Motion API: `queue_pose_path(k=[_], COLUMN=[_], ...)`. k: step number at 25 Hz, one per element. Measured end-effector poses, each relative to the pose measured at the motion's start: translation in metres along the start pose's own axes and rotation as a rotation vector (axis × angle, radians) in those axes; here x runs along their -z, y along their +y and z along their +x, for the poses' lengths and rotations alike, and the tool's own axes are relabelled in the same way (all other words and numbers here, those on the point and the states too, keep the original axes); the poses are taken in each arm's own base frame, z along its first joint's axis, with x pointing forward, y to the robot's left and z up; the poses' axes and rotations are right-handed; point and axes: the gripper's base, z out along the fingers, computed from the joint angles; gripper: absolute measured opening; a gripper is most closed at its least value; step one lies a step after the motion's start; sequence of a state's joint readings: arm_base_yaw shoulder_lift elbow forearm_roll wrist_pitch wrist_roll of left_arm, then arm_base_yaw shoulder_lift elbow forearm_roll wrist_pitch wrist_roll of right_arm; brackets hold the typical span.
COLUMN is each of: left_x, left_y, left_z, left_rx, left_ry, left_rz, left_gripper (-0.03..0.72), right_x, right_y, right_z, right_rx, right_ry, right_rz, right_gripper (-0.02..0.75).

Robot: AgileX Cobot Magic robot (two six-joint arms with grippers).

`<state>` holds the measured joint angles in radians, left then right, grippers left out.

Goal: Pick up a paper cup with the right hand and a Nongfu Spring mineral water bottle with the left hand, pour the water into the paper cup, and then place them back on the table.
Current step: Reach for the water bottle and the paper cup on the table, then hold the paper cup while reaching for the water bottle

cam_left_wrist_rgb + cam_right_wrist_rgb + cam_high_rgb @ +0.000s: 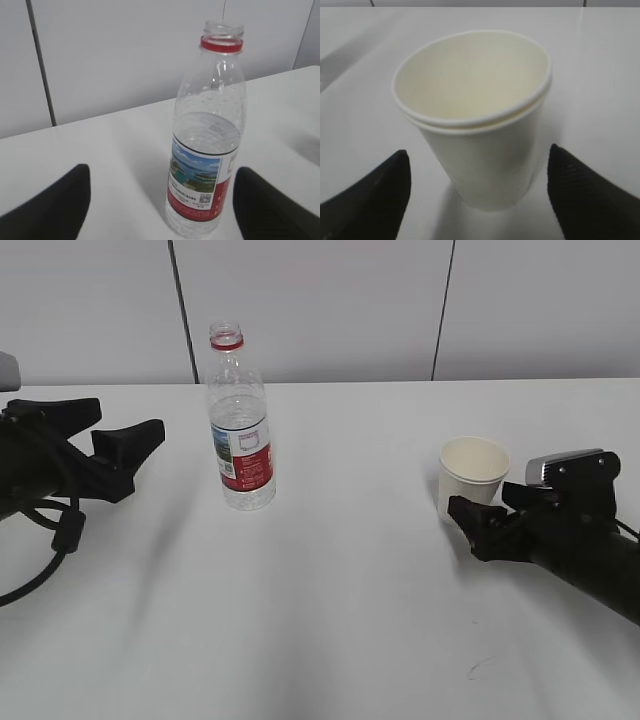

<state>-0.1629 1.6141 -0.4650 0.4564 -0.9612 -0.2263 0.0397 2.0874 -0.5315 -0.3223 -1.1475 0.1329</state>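
Your left claw (130, 445) hung raised, fingers spread, empty | your right claw (470, 520) likewise spread wide, gripping nothing.

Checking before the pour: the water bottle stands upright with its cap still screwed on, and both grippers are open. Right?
Not quite. The Nongfu Spring bottle stands upright, but the left wrist view shows its mouth open, with only the red neck ring. Left gripper and right gripper are open.

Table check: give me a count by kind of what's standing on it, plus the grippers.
Bottles: 1, the Nongfu Spring mineral water bottle, uncapped, partly filled.
Cups: the paper cup; two rims show in the right wrist view, so possibly 2 nested; counted as 1.
Grippers: 2, left hand and right hand, both open, holding nothing.
Total: 4.
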Motion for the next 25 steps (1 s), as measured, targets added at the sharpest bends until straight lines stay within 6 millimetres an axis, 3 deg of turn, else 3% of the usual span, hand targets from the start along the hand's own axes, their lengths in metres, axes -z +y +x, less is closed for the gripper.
queue_pose_path(k=[6,20,25], left_x=[0.000,0.000,0.000], left_y=[0.000,0.000,0.000], left_z=[0.000,0.000,0.000], left_rx=[0.000,0.000,-0.002], left_ry=[0.000,0.000,0.001], left_rz=[0.000,0.000,0.003], left_gripper=[0.526,0.526,0.526], right_x=[-0.014,-0.042,-0.043], right_y=[-0.003,-0.010,-0.008], right_z=[-0.008,0.001,0.002], right_rx=[0.020,0.033,0.040], right_ry=[-0.042,-0.048,-0.044], right_rz=[-0.013,-0.034,-0.048], right_gripper=[0.632,0.629,0.547])
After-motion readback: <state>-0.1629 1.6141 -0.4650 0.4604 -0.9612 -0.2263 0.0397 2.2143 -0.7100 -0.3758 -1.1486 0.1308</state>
